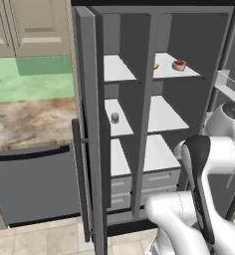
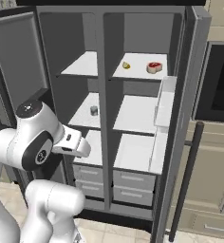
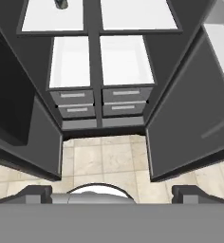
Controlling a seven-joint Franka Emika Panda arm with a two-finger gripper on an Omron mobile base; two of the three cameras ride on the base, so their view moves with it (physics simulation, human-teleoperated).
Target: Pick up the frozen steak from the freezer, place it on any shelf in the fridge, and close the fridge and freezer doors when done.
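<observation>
Left: small grey can [image 1: 115, 117] sitting on middle shelf | right: red-and-white frozen steak [image 1: 178, 64] lying at top shelf's right front corner | gripper [image 3: 112, 193] hanging low, fingers spread, empty | judgement: raise high, approach steak from front.

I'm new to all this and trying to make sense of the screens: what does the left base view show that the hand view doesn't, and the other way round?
The left base view alone shows the steak on the top right shelf, a small yellow item beside it, the marble counter and the robot's arm. The hand view alone shows the gripper's fingertips. Both share the open doors, the white shelves, the drawers and the small grey can.
</observation>
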